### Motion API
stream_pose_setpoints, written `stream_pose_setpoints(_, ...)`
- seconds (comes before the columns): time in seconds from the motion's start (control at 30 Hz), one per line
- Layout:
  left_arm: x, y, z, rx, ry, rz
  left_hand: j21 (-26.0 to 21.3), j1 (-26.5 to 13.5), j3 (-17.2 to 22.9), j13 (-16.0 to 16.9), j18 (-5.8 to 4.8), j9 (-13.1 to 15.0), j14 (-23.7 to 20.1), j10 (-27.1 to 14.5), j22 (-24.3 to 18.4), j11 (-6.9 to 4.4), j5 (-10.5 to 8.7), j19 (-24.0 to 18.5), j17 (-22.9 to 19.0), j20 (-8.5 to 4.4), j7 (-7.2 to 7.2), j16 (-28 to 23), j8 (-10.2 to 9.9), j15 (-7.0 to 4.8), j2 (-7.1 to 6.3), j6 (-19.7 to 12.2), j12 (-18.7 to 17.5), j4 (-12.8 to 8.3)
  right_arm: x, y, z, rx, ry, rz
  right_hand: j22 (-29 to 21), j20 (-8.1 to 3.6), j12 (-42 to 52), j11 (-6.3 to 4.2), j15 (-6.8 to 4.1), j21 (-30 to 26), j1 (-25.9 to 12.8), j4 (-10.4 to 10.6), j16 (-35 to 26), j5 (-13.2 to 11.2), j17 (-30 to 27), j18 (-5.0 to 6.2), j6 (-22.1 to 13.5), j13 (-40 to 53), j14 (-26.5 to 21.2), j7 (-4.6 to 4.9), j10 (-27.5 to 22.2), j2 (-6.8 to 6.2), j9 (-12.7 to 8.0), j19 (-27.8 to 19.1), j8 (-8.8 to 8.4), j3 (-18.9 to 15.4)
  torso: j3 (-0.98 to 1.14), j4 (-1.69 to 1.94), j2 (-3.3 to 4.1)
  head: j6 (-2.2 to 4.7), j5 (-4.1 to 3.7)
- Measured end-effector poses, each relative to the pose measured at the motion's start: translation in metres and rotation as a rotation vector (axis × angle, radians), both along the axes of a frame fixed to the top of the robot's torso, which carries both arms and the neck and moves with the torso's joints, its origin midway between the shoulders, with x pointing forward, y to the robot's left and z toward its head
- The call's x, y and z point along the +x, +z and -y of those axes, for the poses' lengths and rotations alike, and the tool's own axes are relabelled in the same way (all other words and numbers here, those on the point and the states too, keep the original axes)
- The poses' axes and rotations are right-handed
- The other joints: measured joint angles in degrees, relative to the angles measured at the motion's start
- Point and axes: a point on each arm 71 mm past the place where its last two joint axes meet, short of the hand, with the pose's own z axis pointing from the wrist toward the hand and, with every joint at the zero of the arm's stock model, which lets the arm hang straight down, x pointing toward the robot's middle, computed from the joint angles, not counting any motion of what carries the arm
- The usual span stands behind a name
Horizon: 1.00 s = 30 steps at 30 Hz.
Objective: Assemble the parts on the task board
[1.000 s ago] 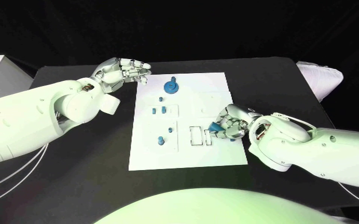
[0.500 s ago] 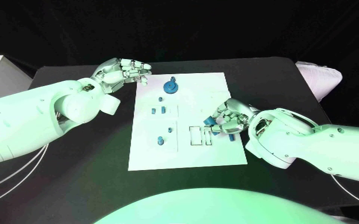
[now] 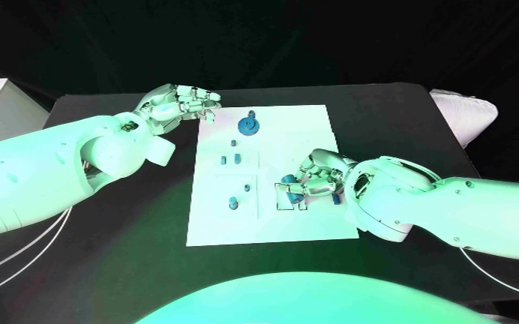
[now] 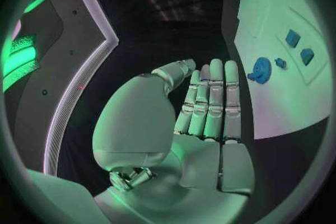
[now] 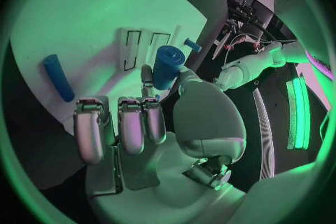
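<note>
The white task board (image 3: 290, 125) lies mid-table. My right hand (image 3: 317, 178) hangs over its right middle and pinches a blue cylinder part (image 3: 289, 182) just above the two rectangular slots (image 3: 290, 198). The right wrist view shows that cylinder (image 5: 168, 66) between thumb and a finger, beside the slots (image 5: 143, 46). My left hand (image 3: 180, 103) is off the board's far left corner, holding nothing; its fingers (image 4: 211, 102) lie straight and side by side. A round blue part (image 3: 250, 124) and several small blue parts (image 3: 230, 160) stand on the board's left half.
A blue bar (image 3: 337, 198) lies on the board under my right hand's near side, also seen as the bar (image 5: 58, 77) in the right wrist view. A white cloth bundle (image 3: 467, 114) sits at the table's right edge.
My right hand has carried the blue cylinder a little leftward over the slots. The left hand has stayed in place.
</note>
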Motion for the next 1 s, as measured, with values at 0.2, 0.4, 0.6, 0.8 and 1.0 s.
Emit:
stream_pose_setpoints(0.2,0.0,0.0,0.0,0.001,-0.001,-0.002,-0.14,0.0,0.0,0.0,0.0,0.0,0.0,0.0,0.0,0.0,0.0,0.0,0.0,0.0,0.0,0.0,0.0,0.0,0.0,0.0,0.0,0.0,0.0,-0.004,-0.004,-0.052,0.042,-0.013,0.0,-0.14,0.23,-0.2,-0.2,0.23,-0.86,0.01,0.19,-0.4,0.0,0.01,0.33,0.0,-0.2,-0.33,0.2,0.43,0.02,0.14,0.31,-0.14,0.03,-0.03,-0.01,0.0,0.17)
stream_pose_setpoints(0.4,0.0,0.0,0.0,0.001,-0.003,-0.004,-0.24,0.0,0.0,0.0,0.0,0.0,0.0,0.0,-0.05,0.0,0.0,0.0,0.06,0.0,0.0,0.0,0.0,0.0,0.0,0.0,0.0,0.0,-0.001,-0.004,-0.008,-0.091,0.075,0.002,-0.01,-0.2,0.23,-0.2,-0.2,0.23,-0.86,0.01,0.23,-0.63,0.0,0.0,0.6,-0.01,-0.2,-0.6,0.2,0.43,0.02,0.21,0.32,-0.15,0.04,-0.07,0.0,0.0,0.25)
stream_pose_setpoints(0.6,-0.001,0.0,0.0,0.001,-0.004,-0.005,-0.24,0.0,0.0,0.0,0.0,0.01,0.0,0.0,-0.05,0.0,0.0,0.0,0.05,0.0,0.0,0.0,0.0,0.0,0.0,0.0,0.0,0.0,0.0,-0.004,-0.009,-0.114,0.089,0.023,-0.01,-0.2,0.44,-0.2,-0.4,0.45,-0.94,0.0,0.23,-0.63,0.0,0.01,0.64,-0.01,0.0,-0.64,0.2,0.51,0.02,0.21,0.32,-0.44,0.04,-0.05,0.02,0.0,0.26)
stream_pose_setpoints(0.8,-0.001,0.0,-0.001,0.002,-0.005,-0.006,-0.23,0.0,0.0,0.0,0.0,-0.05,0.0,0.0,-0.05,0.0,0.0,0.0,0.05,0.0,0.0,0.0,0.0,0.0,0.0,0.0,0.0,0.0,0.003,-0.004,-0.011,-0.133,0.096,0.053,-0.02,-0.2,0.44,-0.2,-0.4,0.46,-1.16,0.0,0.23,-0.63,-0.01,0.0,0.66,-0.02,0.0,-0.66,0.2,0.73,0.08,0.21,0.32,-0.44,0.04,-0.04,0.02,0.0,0.26)
stream_pose_setpoints(1.0,-0.001,0.0,-0.001,0.002,-0.004,-0.007,-0.23,0.0,0.0,0.0,0.0,-0.05,0.0,0.0,-0.05,0.0,0.0,0.0,0.05,0.0,0.0,0.0,0.0,0.0,0.0,0.0,0.0,0.0,0.005,-0.005,-0.012,-0.147,0.102,0.069,-0.02,-0.2,0.44,-0.2,-0.4,0.45,-2.98,0.02,0.23,-3.48,-0.01,0.0,0.82,-0.02,0.0,-0.82,0.2,0.3,0.22,0.21,1.0,-2.9,0.04,-0.01,0.04,-0.01,0.37)
